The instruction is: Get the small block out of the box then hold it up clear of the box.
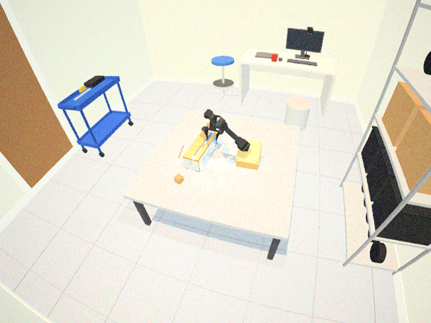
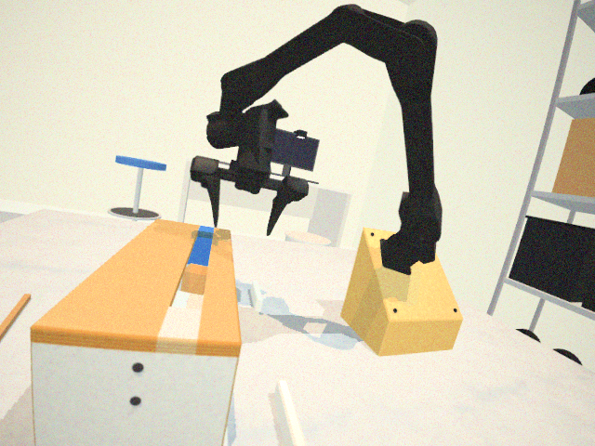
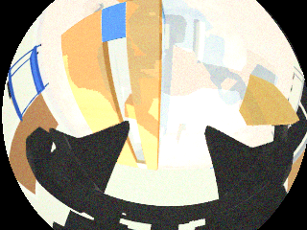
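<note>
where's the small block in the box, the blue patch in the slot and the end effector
small block (image 2: 194, 280): exterior view, its front face in the slot
blue patch (image 2: 202, 247): exterior view, its middle
end effector (image 2: 243, 229): exterior view, midway between its fingertips
</note>
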Motion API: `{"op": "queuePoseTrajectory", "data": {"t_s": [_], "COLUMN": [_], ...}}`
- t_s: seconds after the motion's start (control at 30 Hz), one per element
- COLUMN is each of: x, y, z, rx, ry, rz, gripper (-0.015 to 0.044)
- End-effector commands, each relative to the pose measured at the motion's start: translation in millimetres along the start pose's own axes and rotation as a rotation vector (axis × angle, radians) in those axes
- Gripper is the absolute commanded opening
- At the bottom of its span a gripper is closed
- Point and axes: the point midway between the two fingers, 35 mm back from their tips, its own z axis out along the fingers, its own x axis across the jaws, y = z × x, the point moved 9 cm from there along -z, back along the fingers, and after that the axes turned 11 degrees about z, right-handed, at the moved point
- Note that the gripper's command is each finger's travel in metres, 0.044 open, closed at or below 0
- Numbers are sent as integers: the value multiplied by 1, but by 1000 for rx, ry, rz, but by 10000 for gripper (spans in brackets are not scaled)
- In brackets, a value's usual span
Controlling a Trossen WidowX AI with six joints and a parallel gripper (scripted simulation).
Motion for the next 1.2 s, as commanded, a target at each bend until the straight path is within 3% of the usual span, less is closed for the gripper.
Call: {"op": "queuePoseTrajectory", "data": {"t_s": [0.0,1.17], "x": [1,12], "y": [1,19], "z": [5,58], "rx": [4,4], "ry": [-6,-5], "rz": [10,9], "gripper": [400,400]}}
